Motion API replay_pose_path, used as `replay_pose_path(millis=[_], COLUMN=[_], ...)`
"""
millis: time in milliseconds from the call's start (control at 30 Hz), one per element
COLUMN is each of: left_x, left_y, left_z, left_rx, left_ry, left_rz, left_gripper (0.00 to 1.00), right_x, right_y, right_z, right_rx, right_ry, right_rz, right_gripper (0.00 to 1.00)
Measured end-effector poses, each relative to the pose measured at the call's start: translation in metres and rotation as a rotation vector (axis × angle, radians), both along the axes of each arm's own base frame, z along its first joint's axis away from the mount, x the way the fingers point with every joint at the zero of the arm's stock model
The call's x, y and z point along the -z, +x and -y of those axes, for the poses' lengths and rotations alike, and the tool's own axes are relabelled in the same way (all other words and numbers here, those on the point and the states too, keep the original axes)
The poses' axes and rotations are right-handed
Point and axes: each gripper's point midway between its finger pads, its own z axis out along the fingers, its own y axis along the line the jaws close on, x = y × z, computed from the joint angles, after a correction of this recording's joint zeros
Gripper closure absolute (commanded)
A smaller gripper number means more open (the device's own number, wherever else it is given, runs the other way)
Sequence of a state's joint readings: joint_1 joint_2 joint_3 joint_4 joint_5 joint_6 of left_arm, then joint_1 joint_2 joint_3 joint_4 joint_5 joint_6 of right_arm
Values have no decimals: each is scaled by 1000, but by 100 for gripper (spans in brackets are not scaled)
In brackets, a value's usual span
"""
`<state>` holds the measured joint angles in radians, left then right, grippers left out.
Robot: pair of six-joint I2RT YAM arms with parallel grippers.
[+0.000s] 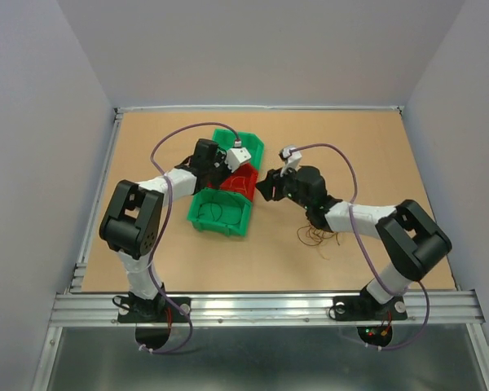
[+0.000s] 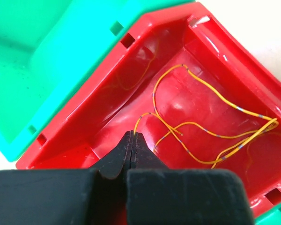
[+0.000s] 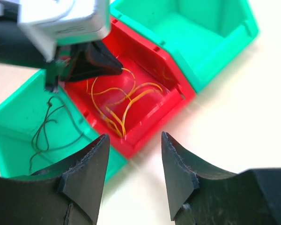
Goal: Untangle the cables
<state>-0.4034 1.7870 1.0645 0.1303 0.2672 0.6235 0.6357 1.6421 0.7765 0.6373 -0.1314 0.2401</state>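
Left wrist camera first: the left gripper [image 2: 132, 139] had its jaws pressed tight together, no gap at all, tips low inside the red bin [image 2: 75, 140]. One strand of the orange-yellow wires [image 2: 210, 135] curled right up to where the tips met, but whether it was actually nipped there I couldn't tell. That close shot showed only parts of the neighbours. The right wrist camera filled them in: a near green bin [image 3: 11, 140] touching the red one on its left, with a few dark wires [image 3: 46, 127] looped on its floor, and a far green bin [image 3: 201, 28] touching it on the other side. In that same view, the right gripper [image 3: 134, 140] hovered just outside the red bin with its jaws standing well apart, nothing between them and touching nothing. Only the overhead camera caught what lay furthest right: a loose tangle [image 1: 318, 236] of dark wire on the table [image 1: 375, 147], beside the right arm's forearm, well apart from the bins.
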Motion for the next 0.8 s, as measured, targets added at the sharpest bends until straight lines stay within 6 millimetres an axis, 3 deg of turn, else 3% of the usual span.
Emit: replay_pose_path(millis=[133, 333, 500, 567, 600, 800], left_x=[16, 17, 14, 13, 11, -2], left_y=[1, 10, 6, 3, 2, -4], left_z=[4, 9, 7, 5, 4, 0], left_rx=[36, 52, 49, 46, 44, 44], left_ry=[42, 47, 46, 48, 49, 41], left_rz=[-84, -92, -83, -84, -79, -40], left_gripper=[96, 93, 88, 81, 72, 51], right_x=[-17, -50, -50, -49, -48, -48], right_y=[-22, -38, -39, -39, -39, -38], right_z=[26, 46, 53, 54, 54, 55], right_rx=[53, 91, 120, 126, 128, 134], right_ry=[42, 110, 110, 107, 105, 105], right_rz=[41, 126, 134, 132, 130, 131], right_gripper=[46, 46, 46, 46, 46, 46])
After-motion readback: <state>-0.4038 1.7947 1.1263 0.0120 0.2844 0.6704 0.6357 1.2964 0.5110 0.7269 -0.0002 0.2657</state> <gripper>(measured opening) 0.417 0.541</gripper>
